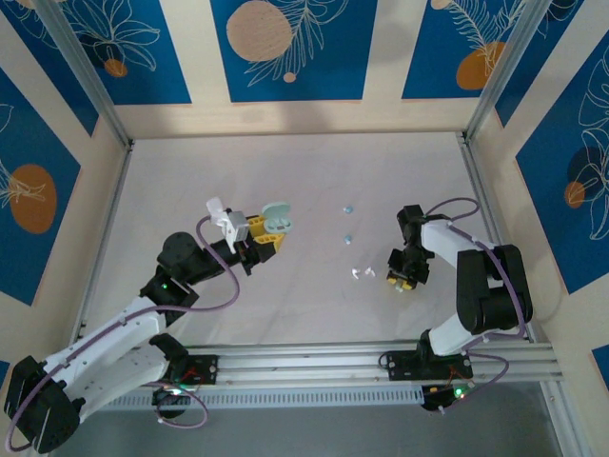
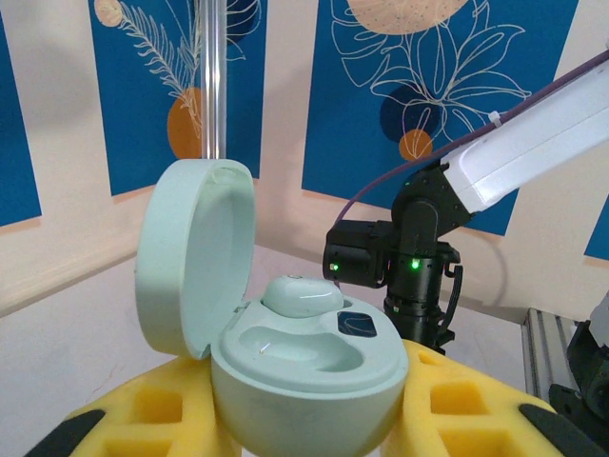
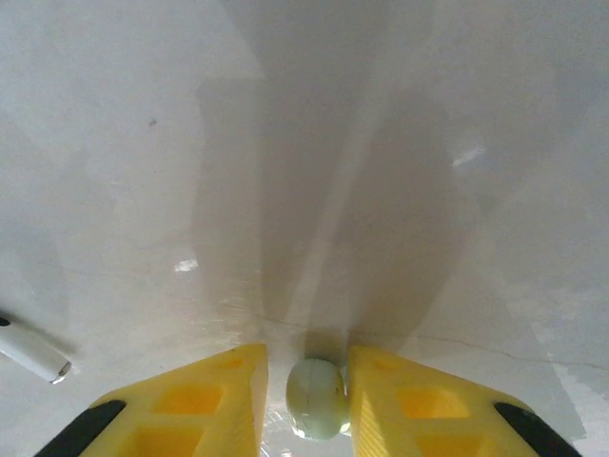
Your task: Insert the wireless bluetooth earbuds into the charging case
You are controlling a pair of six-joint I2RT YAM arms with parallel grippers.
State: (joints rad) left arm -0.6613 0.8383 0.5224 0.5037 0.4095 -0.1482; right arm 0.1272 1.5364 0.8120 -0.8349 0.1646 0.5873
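My left gripper is shut on the pale teal charging case and holds it above the table. In the left wrist view the case sits between the yellow fingers with its lid open. One teal earbud is seated in it, and the pocket beside it is empty. My right gripper points down at the table. Its yellow fingers stand narrowly open around a pale teal earbud lying on the table. The right finger touches it, and a sliver of gap shows on the left.
Two teal earbuds and a white pair lie loose mid-table. A white earbud stem lies left of the right gripper. The right arm stands beyond the case. Metal frame posts and walls ring the table.
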